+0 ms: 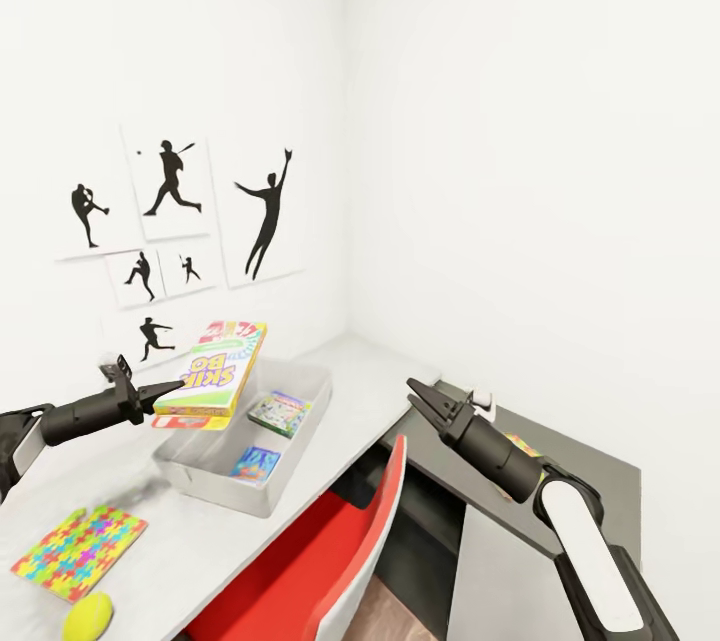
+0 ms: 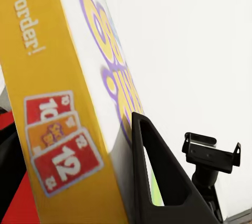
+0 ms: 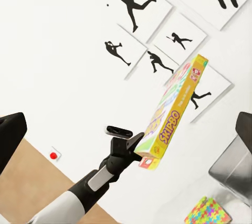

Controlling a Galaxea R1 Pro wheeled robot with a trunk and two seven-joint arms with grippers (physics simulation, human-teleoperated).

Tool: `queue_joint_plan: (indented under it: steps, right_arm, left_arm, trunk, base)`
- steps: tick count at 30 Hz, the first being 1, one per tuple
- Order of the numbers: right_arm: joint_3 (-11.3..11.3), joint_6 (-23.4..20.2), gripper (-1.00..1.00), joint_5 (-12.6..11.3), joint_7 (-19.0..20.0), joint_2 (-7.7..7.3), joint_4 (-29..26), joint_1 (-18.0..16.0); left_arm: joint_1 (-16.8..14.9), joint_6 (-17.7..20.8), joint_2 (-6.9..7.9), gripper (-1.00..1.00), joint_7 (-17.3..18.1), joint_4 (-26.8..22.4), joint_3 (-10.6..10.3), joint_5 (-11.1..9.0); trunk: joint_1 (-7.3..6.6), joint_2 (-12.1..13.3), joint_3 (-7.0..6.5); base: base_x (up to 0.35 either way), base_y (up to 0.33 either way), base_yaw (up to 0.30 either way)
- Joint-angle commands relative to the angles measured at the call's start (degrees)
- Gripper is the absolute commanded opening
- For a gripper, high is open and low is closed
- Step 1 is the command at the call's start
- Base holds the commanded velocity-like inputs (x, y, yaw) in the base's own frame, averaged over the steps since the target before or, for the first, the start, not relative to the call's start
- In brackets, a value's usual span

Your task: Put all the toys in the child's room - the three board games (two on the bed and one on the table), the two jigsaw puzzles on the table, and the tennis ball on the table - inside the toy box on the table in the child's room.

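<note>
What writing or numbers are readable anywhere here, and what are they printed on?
"SKIPBO": face of the yellow board game box in the left gripper.
"in order!": the box's yellow side.
"12", "10": cards pictured there.
Boxes in the toy box: print too small.

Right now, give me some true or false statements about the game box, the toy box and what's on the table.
1. The left gripper holds the Skip-Bo box. True.
2. The Skip-Bo box lies inside the toy box. False: it is held in the air above it.
3. The toy box has two items in it. True: two small colourful boxes.
4. The right gripper grips the ball. False: its jaws are open and empty; the ball sits on the table.
5. The puzzle lies on the table by the ball. True.
</note>
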State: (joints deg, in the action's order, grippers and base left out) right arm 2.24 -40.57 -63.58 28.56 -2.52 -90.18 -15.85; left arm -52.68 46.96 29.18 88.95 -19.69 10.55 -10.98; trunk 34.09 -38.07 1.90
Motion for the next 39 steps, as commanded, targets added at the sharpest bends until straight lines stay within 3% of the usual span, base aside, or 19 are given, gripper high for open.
queue_joint_plan:
  steps: [1, 8, 14, 21, 30, 39]
  right_arm:
    - [0.02, -0.20, 1.00, -0.23, 0.00, -0.03, 0.00, -0.05]
    - [0.04, -0.13, 1.00, -0.23, -0.06, -0.03, 0.00, -0.05]
    - [0.10, -0.12, 1.00, -0.23, -0.08, 0.05, 0.00, -0.05]
    - [0.04, -0.12, 1.00, -0.08, -0.08, 0.06, 0.00, -0.05]
    - [0.18, -0.14, 1.00, 0.04, -0.04, -0.03, 0.00, -0.05]
    - [0.18, -0.12, 1.00, 0.10, 0.01, -0.03, -0.06, -0.05]
  left_arm:
    - [-0.05, 0.59, 0.00, -1.00, 0.22, 0.00, 0.09, 0.08]
    - [-0.05, 0.59, 0.00, -1.00, 0.17, 0.00, 0.01, 0.16]
    - [-0.05, 0.51, 0.00, -1.00, 0.17, 0.00, -3.39, 0.17]
    - [-0.05, 0.56, 0.00, -1.00, -0.17, 0.00, -4.22, 0.21]
    - [-0.13, 0.56, -0.90, -1.00, -5.68, -0.91, -6.78, 0.25]
    - [-0.11, 0.53, -1.09, -1.00, -5.93, -2.98, -8.83, 0.26]
  trunk:
    - [0.04, -0.09, 0.11]
    - [0.04, -0.09, 0.11]
    - [0.04, -0.09, 0.11]
    - [0.04, -0.09, 0.11]
    - [0.04, -0.09, 0.11]
    - [0.04, -0.09, 0.11]
  base:
    - [0.159, -0.051, 0.000]
    - [0.122, -0.083, 0.016]
    - [0.015, -0.139, 0.193]
    - [0.059, -0.096, 0.030]
    - [0.070, -0.067, 0.001]
    - [0.061, 0.000, 0.000]
